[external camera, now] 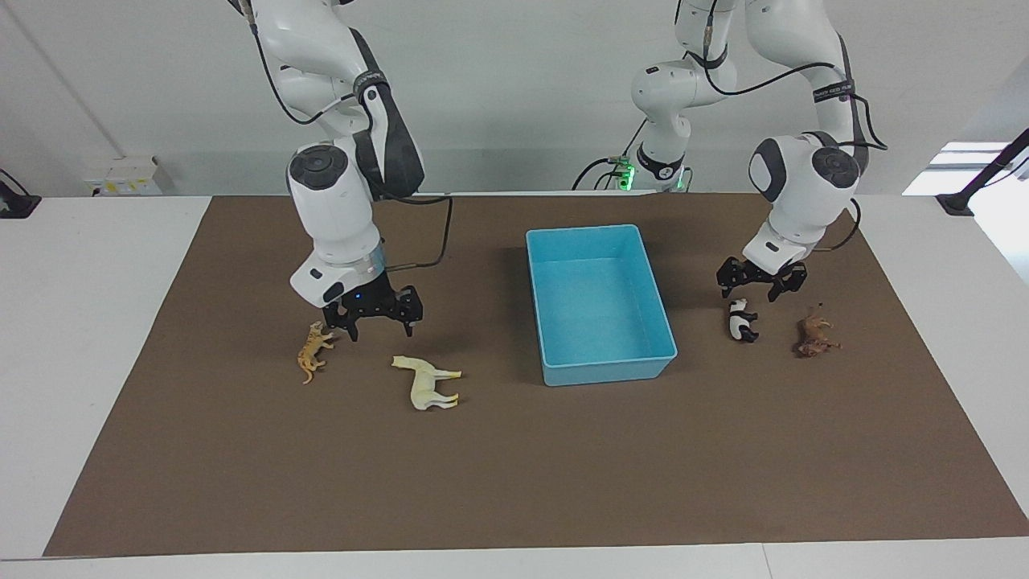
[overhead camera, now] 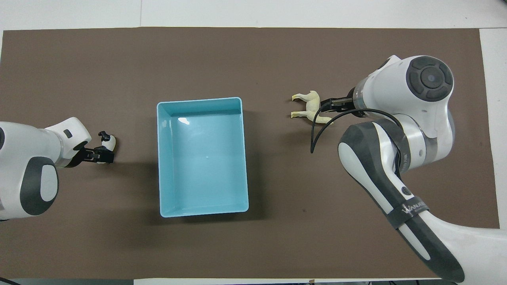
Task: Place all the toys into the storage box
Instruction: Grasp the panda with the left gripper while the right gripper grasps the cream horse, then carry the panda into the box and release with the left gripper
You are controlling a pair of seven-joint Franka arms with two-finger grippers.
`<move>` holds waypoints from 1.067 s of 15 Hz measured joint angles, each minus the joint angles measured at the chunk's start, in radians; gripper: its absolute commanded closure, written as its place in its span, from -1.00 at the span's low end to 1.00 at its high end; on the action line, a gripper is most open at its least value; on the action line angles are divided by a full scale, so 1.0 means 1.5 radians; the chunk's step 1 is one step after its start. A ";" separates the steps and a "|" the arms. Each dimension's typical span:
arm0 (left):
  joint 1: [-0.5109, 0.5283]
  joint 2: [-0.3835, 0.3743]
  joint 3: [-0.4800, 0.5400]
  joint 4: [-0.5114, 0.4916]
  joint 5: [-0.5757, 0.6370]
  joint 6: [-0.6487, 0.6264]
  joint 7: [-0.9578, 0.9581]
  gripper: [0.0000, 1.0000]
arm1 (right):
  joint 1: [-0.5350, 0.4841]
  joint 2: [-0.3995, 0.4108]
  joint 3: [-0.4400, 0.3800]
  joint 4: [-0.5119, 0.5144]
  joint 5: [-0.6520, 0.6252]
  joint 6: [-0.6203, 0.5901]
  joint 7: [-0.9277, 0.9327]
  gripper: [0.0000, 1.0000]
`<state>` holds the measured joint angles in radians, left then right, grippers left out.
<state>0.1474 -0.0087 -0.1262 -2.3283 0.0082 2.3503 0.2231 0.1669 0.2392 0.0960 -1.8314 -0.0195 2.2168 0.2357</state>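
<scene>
The light blue storage box (external camera: 608, 371) stands empty mid-mat; it also shows in the overhead view (overhead camera: 160, 158). The tiger (external camera: 313, 350) and the cream-white horse (external camera: 428, 382) lie toward the right arm's end. The panda (external camera: 741, 320) and the lion (external camera: 816, 336) lie toward the left arm's end. My right gripper (external camera: 380, 328) is open and empty, low over the mat between tiger and horse. My left gripper (external camera: 749, 293) is open and empty, just over the panda. In the overhead view the horse (overhead camera: 311, 105) and panda (overhead camera: 107, 140) are partly covered; tiger and lion are hidden under the arms.
A brown mat (external camera: 514, 482) covers most of the white table (external camera: 80, 322). All toys lie on their sides on the mat, outside the box.
</scene>
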 measured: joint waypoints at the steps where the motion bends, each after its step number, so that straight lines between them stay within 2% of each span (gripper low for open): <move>1: 0.002 0.004 0.000 -0.007 0.000 0.013 -0.004 -1.00 | 0.002 0.016 0.000 0.019 0.000 0.001 0.005 -1.00; 5: 0.003 0.013 0.000 -0.026 0.000 0.040 -0.029 -1.00 | 0.019 0.111 -0.001 0.100 -0.004 0.011 0.055 -1.00; 7: 0.003 0.013 0.000 -0.045 0.000 0.067 -0.033 -1.00 | 0.031 0.145 -0.001 0.112 -0.024 0.020 0.064 -1.00; 10: 0.003 0.017 0.000 -0.060 0.000 0.087 -0.037 -1.00 | 0.052 0.169 -0.002 0.117 -0.047 0.022 0.076 -1.00; 11: 0.003 0.020 0.000 -0.060 0.000 0.089 -0.037 -0.79 | 0.054 0.172 -0.002 0.117 -0.051 0.022 0.077 -1.00; 15: 0.003 0.027 -0.001 -0.060 0.000 0.097 -0.054 0.40 | 0.055 0.179 -0.003 0.106 -0.068 0.026 0.077 -1.00; 16: 0.003 0.027 -0.002 -0.060 0.000 0.097 -0.056 0.57 | 0.055 0.181 -0.003 0.103 -0.072 0.033 0.077 -1.00</move>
<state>0.1516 0.0315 -0.1286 -2.4187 0.0077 2.4963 0.1394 0.2499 0.5100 0.0909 -1.6767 -0.1277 2.2667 0.3515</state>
